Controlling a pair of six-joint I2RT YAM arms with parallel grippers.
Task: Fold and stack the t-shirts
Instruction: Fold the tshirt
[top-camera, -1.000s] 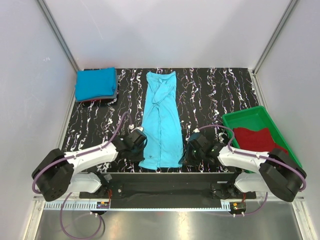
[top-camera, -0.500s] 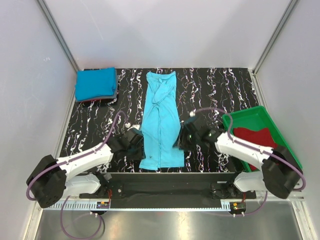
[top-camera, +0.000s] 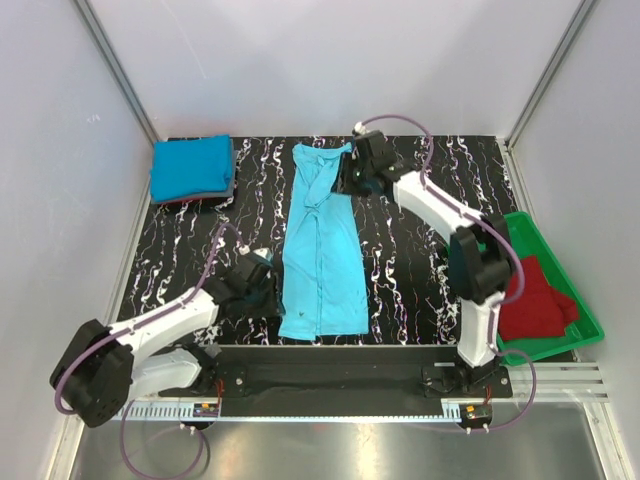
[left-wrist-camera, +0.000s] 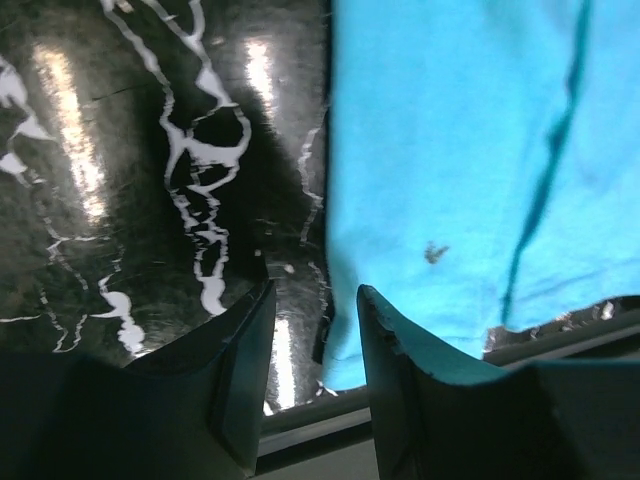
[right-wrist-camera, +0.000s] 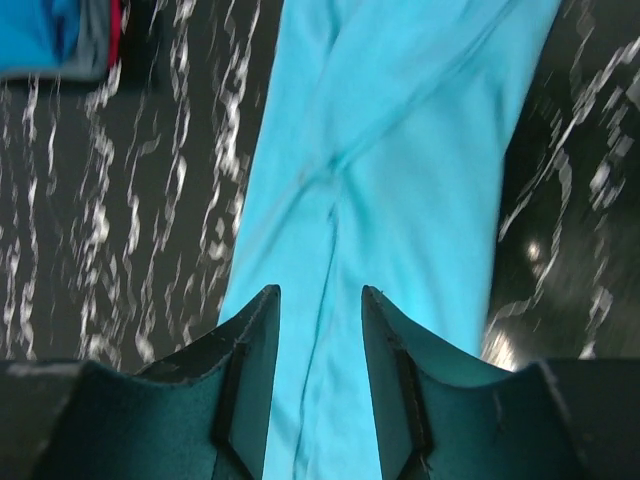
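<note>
A light turquoise t-shirt (top-camera: 322, 245) lies flat on the black marbled table, folded into a long narrow strip running from far to near. My left gripper (top-camera: 268, 290) stands open low at the strip's near left corner; in the left wrist view its fingertips (left-wrist-camera: 315, 300) straddle the cloth's left edge (left-wrist-camera: 345, 250), gripping nothing. My right gripper (top-camera: 346, 178) hovers open at the strip's far end, by the collar; in the right wrist view the turquoise t-shirt (right-wrist-camera: 400, 150) fills the space beyond its jaws (right-wrist-camera: 320, 300). Folded t-shirts (top-camera: 192, 170) are stacked at the back left, blue on top.
A green tray (top-camera: 570, 290) at the right edge holds a crumpled dark red t-shirt (top-camera: 535, 300). The right arm stretches across the table's right half. The table's near edge (left-wrist-camera: 420, 405) runs just under the left gripper. White walls enclose the sides and back.
Both grippers have opened and let go of the shirt's near end. The right arm has swung from the near right corner up to the far collar end. The left gripper shifted slightly.
</note>
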